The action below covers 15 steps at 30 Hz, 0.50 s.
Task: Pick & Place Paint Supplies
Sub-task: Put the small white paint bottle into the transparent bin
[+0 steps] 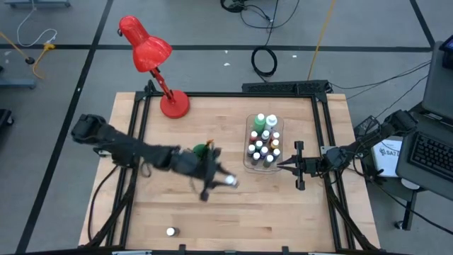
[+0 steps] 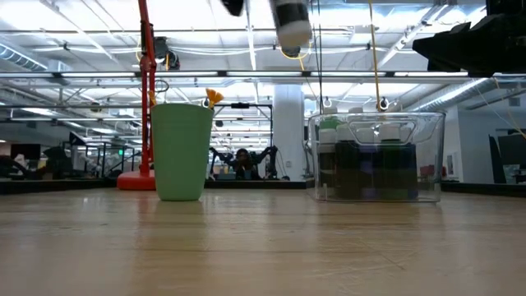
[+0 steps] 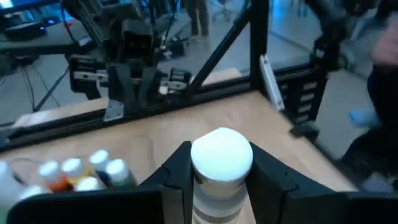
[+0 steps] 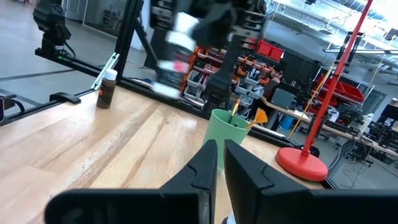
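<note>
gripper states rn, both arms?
Left gripper: closed on a white-capped bottle, held up off the table.
Right gripper: shut, holding nothing, waiting beside the clear tray.

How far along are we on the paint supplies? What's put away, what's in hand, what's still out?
Done: about a dozen white-capped bottles stand in the clear tray, and brushes sit in the green cup. In hand: the left gripper is shut on a white-capped bottle, lifted above the table. Left: one small bottle near the table's front edge. The right gripper waits shut beside the tray.
</note>
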Each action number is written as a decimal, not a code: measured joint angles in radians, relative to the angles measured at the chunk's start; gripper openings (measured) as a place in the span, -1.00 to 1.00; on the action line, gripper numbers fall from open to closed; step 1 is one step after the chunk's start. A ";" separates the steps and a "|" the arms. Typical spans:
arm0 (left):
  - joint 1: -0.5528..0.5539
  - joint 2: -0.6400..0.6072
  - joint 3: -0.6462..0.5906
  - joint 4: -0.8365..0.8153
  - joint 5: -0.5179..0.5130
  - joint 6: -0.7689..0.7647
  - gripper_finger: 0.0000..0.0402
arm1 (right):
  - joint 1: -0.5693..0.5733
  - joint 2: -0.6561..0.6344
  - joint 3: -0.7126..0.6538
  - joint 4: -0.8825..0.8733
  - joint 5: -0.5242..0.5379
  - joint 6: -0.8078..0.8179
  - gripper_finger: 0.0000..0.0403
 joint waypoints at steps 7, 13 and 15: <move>0.203 0.177 0.196 0.003 0.230 0.106 -0.52 | 0.000 0.000 0.000 -0.015 0.001 -0.010 -0.89; 0.290 0.364 0.305 -0.031 0.225 0.082 -0.52 | 0.000 0.002 0.000 -0.015 0.000 -0.011 -0.89; 0.307 0.397 0.326 -0.019 0.223 0.068 -0.52 | 0.000 0.002 0.000 -0.024 0.000 -0.011 -0.89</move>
